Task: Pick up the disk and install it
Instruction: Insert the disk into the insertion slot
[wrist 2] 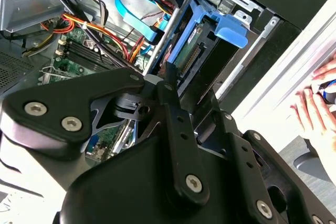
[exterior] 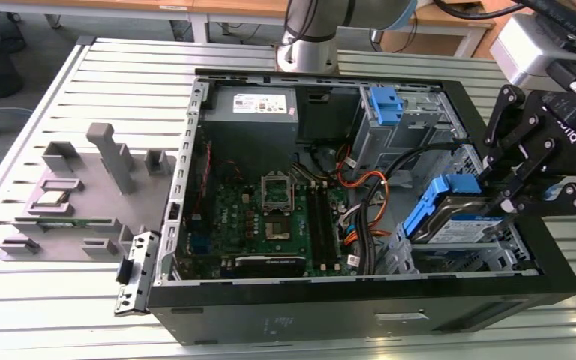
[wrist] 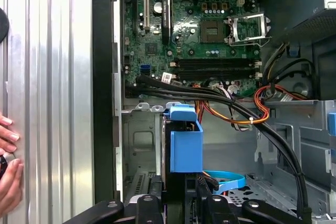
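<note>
The hand point(exterior: 498, 196) is closed on the disk point(exterior: 460, 227), holding it tilted with its lower end at the drive cage point(exterior: 473, 259) in the computer case's point(exterior: 298, 315) corner, seemingly angled to slide into its slot.

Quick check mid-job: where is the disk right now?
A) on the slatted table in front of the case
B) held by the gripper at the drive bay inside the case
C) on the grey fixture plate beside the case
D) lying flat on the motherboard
B: the gripper is closed on the disk, which sits tilted over the drive bay at the exterior view's right of the open case.
</note>
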Robot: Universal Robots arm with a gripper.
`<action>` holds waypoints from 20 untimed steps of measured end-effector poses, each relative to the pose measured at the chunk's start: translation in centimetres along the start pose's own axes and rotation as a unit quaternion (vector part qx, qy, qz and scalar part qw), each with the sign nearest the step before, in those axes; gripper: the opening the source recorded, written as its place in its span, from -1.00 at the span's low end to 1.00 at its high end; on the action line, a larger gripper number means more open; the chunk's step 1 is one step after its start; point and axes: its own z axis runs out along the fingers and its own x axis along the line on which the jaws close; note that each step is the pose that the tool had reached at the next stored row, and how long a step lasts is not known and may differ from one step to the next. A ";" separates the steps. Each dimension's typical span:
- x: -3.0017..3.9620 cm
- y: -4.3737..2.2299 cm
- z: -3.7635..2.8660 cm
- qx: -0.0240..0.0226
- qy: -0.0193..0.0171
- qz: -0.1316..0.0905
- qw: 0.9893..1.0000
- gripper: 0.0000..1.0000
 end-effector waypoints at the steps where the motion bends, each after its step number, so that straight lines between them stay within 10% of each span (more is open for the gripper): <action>1: 0.00 0.00 0.00 0.000 0.000 0.000 1.000 -0.30; 12: 0.00 0.00 0.07 0.000 0.000 0.000 1.000 -0.16; 20: 0.06 0.07 1.47 0.003 0.000 0.000 1.000 -0.16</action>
